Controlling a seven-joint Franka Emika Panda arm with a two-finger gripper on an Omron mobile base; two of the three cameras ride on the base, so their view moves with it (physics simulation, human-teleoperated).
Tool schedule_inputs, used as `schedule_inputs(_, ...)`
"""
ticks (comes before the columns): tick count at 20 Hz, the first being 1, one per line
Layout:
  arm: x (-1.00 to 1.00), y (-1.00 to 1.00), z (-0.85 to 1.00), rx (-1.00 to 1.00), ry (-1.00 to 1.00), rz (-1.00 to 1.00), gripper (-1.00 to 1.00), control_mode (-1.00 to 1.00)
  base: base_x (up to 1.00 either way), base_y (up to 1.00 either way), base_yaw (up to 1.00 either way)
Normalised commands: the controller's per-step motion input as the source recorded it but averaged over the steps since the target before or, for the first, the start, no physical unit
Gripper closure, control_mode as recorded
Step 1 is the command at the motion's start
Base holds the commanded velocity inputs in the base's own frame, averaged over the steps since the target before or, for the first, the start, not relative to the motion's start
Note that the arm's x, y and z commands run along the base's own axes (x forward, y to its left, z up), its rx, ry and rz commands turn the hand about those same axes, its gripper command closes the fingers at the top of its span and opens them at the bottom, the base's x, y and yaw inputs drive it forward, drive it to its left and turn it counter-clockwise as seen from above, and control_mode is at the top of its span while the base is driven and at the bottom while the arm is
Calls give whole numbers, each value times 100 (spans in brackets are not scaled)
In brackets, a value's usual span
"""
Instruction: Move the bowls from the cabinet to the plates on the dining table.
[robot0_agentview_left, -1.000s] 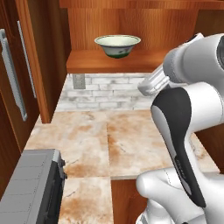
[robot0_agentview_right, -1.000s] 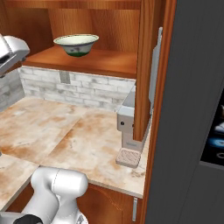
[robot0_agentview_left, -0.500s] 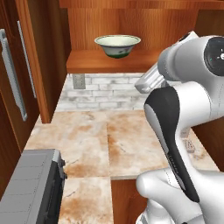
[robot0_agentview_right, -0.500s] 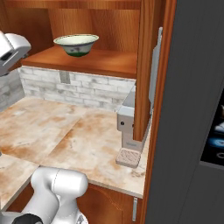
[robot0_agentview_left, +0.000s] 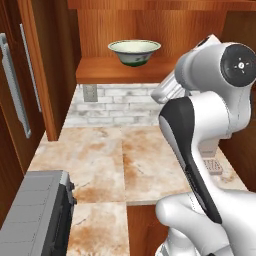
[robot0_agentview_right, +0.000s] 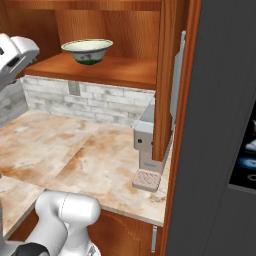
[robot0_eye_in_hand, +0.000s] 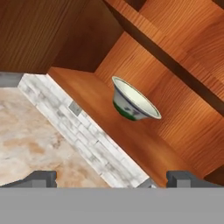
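A cream bowl (robot0_agentview_left: 134, 51) with a dark green band stands upright on the wooden shelf of the open cabinet (robot0_agentview_left: 100, 71). From the right base view the bowl (robot0_agentview_right: 87, 51) sits toward the shelf's left end (robot0_agentview_right: 125, 72). In the hand view the bowl (robot0_eye_in_hand: 131, 101) lies ahead of my gripper (robot0_eye_in_hand: 116, 179), well apart from it. The two fingertips (robot0_eye_in_hand: 43, 178) stand wide open with nothing between them. The plates and the dining table are out of view.
Under the shelf a seamed marble counter (robot0_agentview_left: 115, 160) runs back to a white brick wall (robot0_agentview_left: 120, 102). A cabinet door with silver bar handles (robot0_agentview_left: 15, 85) stands open at the left. A grey appliance (robot0_agentview_left: 35, 215) sits at the lower left. A small grey machine (robot0_agentview_right: 147, 145) stands by the wooden side panel.
My arm's upper joints have swung a little higher and to the left, and the hand has edged toward the shelf. The bowl has not moved and the jaws stay open.
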Motion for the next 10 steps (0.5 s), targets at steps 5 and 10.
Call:
schedule_inputs(5, 25, 2, 1, -1, 0, 0, -100, -100, 0, 0, 0)
schedule_inputs(10, 25, 3, 2, -1, 0, 0, -100, -100, 0, 0, 0)
